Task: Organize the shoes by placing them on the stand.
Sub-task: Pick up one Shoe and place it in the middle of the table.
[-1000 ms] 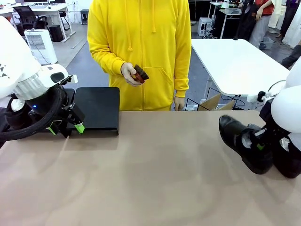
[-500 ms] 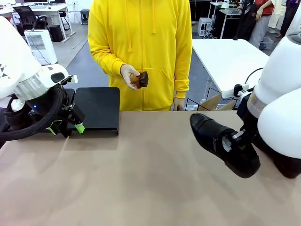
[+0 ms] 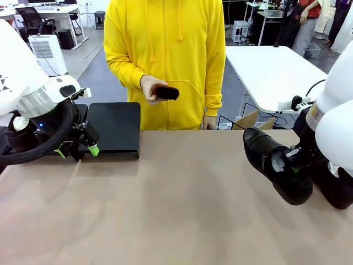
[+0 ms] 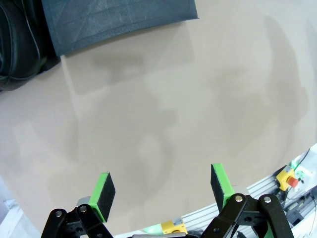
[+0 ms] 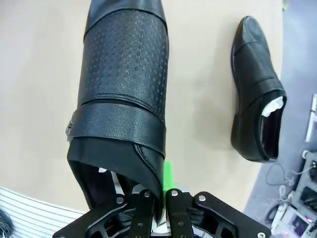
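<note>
The glossy black leather shoe (image 3: 274, 163) is swinging back rightward, clamped in the right end effector (image 3: 295, 168), the left end effector (image 4: 162, 191) gaping, the matte-black sloped stand (image 3: 113, 130) showing a bare panel.

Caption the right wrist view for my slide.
Right tool shut on the opening edge of a strapped black shoe above the table; a second shoe lies beside it.

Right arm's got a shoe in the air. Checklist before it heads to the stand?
1. Right gripper shut on held shoe at its rim: ok.
2. Held shoe off the table: ok.
3. Stand, right panel bare: ok.
4. Left gripper, open, clear of the stand: not ok, it hangs at the front edge.
5. Person's hand with brush back from the stand: ok.
6. Grip firm enough for the carry: cannot tell.
</note>
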You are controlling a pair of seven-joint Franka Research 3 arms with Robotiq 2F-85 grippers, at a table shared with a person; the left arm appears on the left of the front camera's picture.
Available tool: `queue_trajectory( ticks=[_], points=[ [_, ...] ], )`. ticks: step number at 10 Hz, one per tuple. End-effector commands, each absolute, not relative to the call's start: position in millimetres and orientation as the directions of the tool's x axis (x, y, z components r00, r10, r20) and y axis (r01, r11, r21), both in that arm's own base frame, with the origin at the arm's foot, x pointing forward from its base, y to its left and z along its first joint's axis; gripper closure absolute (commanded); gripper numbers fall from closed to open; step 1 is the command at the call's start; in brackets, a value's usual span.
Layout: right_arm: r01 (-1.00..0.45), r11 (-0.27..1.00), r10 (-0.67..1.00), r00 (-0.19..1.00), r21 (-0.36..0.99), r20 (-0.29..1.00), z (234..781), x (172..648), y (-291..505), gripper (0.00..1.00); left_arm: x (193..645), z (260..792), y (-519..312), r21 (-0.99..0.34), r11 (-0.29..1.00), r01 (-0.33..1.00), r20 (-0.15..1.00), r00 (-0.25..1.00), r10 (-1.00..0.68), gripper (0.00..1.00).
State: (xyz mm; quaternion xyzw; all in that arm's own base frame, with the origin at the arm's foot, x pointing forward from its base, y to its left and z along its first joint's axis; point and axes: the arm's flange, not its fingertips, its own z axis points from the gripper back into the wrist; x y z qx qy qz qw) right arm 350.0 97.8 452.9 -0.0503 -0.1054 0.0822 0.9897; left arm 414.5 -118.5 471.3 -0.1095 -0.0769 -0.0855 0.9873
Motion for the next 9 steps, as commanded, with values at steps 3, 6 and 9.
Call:
queue_trajectory(
  ticks=[3,6,9],
  points=[
    [-0.010,1.000,0.009,0.965,0.003,0.262,492,340,181,1.00,414,473,-117,-0.215,0.959,0.187,0.173,0.973,-0.151,0.00],
    [0.026,0.998,-0.039,0.973,0.060,0.227,477,321,293,1.00,414,473,-117,-0.215,0.959,0.187,0.173,0.973,-0.151,0.00],
    [0.020,0.993,-0.030,0.995,0.113,0.093,403,337,363,1.00,414,473,-117,-0.215,0.959,0.187,0.173,0.973,-0.151,0.00]
  ],
)
